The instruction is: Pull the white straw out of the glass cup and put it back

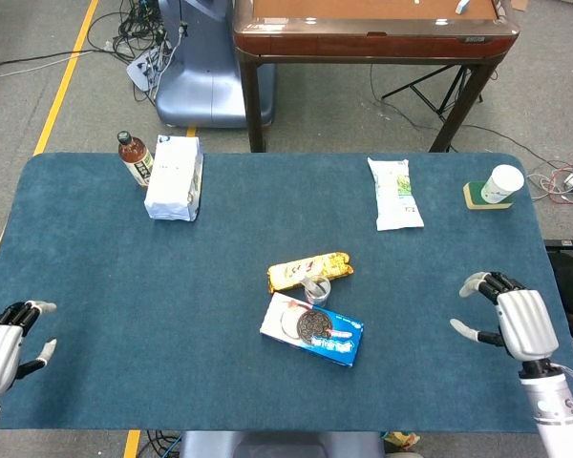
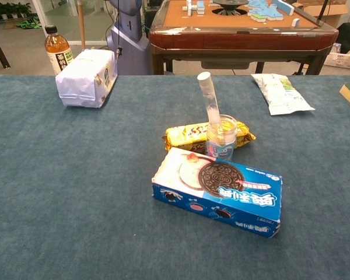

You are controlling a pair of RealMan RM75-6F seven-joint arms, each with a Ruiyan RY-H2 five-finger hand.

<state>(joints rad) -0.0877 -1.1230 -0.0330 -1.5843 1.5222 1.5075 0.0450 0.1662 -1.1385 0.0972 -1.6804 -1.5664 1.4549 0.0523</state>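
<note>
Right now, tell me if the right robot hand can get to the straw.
Probably yes. The right robot hand is open, with bare table between it and the straw, which sticks well above the cup.

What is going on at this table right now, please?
Nothing is being handled yet. The white straw stands tilted in the small glass cup mid-table, between a yellow snack packet and a blue cookie box. The right hand, fingers apart and empty, hovers near the table's right edge; the left hand sits open at the left edge.

One straw [image 2: 208, 98], two cups [image 2: 221, 137].
</note>
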